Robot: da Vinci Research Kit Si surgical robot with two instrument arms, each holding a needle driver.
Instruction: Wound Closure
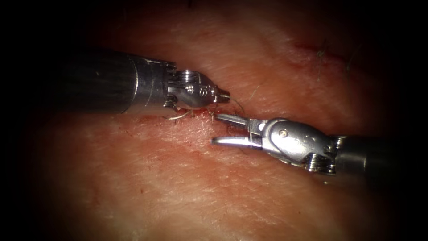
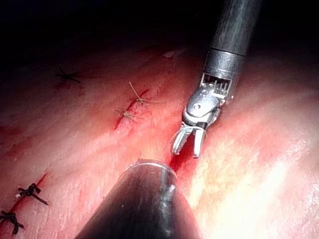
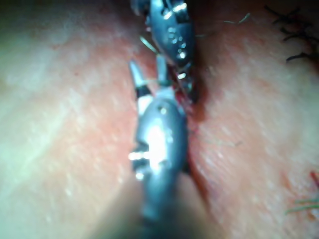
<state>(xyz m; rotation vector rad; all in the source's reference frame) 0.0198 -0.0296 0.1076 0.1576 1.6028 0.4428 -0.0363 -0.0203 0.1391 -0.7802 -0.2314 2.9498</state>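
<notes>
Thread [image 1: 178, 117] is pinched by L tool [image 1: 221, 95], in its jaw tips; R tool [image 1: 215, 129] is spread, empty. Stitches [image 2: 130, 113] are placed; cut [image 1: 156, 119] is partly unclosed.

Surgical training or research laboratory setting. Evidence: a slab of pale, pink tissue [image 1: 187, 178] bearing a red cut [image 2: 182, 158], worked by two slender metal robotic instruments, with dark knotted stitches [image 2: 30, 191] and lighter stitches [image 2: 134, 107] along further cuts in the same piece. Lighting is confined to the working area, the surroundings falling to black.
</notes>
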